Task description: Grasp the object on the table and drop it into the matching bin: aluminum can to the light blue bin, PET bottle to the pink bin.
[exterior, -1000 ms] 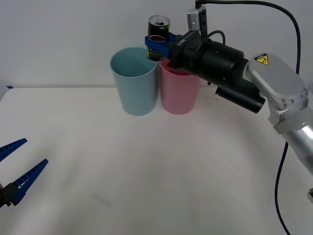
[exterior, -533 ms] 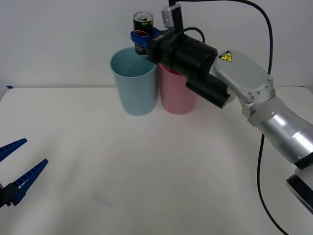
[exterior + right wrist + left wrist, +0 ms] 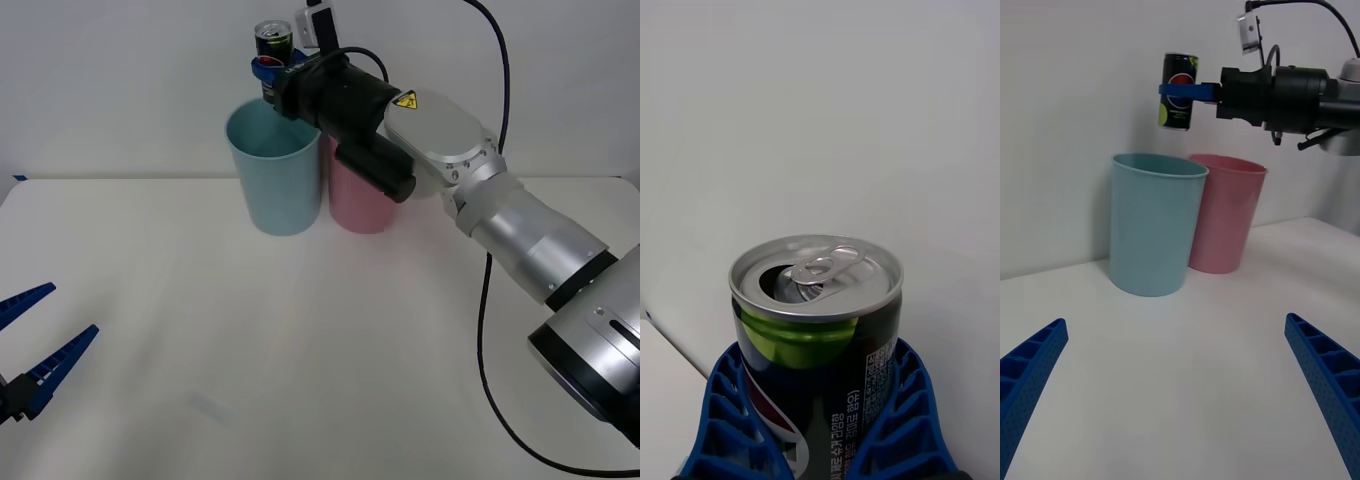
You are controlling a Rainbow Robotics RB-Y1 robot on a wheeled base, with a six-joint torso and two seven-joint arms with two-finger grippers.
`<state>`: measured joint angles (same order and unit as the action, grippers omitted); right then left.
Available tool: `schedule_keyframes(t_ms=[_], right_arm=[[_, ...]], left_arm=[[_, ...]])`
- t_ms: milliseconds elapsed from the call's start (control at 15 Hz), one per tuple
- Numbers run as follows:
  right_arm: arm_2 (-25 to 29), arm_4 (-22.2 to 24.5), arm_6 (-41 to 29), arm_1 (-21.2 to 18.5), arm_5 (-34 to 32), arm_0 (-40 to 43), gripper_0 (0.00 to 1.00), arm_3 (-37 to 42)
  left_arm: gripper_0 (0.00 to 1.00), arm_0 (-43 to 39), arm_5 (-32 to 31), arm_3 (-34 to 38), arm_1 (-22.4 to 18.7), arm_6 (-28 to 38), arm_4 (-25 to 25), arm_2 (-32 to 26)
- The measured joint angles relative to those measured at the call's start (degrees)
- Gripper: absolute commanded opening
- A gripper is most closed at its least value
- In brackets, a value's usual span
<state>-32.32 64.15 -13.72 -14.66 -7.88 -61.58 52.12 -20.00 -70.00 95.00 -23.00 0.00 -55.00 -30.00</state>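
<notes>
Your right end effector is clamped on the aluminum can, its blue ribbed fingers pressed against both sides of the can's body. You hold the can upright in the air, above the rim of the light blue bin and clear of it. In the right wrist view you see the silver top with its pull tab and opened mouth. The pink bin stands just beside the light blue bin on your right, both upright on the white tabletop. Your left end effector hangs low over the near left part of the tabletop, fingers spread wide, gripping nothing.
</notes>
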Motion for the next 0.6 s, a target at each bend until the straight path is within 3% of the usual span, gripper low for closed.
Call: schedule_keyframes(t_ms=[200, 267, 333, 400, 600], right_arm=[[-0.52, -0.06, 0.26, 0.68, 0.68, -0.30, 0.02, -0.61], [-0.66, -0.06, 0.30, 0.67, 0.69, -0.30, 0.22, -0.61], [-0.72, -0.09, 0.38, 0.62, 0.69, -0.29, 0.73, -0.57], [-0.73, -0.14, 0.47, 0.63, 0.72, -0.26, 1.00, -0.57], [-0.73, -0.16, 0.68, 0.63, 0.77, -0.26, 1.00, -0.61]], left_arm=[[1.00, 0.00, 0.00, 0.00, 0.00, 0.00, 0.00, 0.00], [1.00, 0.00, 0.00, 0.00, 0.00, 0.00, 0.00, 0.00], [1.00, 0.00, 0.00, 0.00, 0.00, 0.00, 0.00, 0.00], [1.00, 0.00, 0.00, 0.00, 0.00, 0.00, 0.00, 0.00], [1.00, 0.00, 0.00, 0.00, 0.00, 0.00, 0.00, 0.00]])
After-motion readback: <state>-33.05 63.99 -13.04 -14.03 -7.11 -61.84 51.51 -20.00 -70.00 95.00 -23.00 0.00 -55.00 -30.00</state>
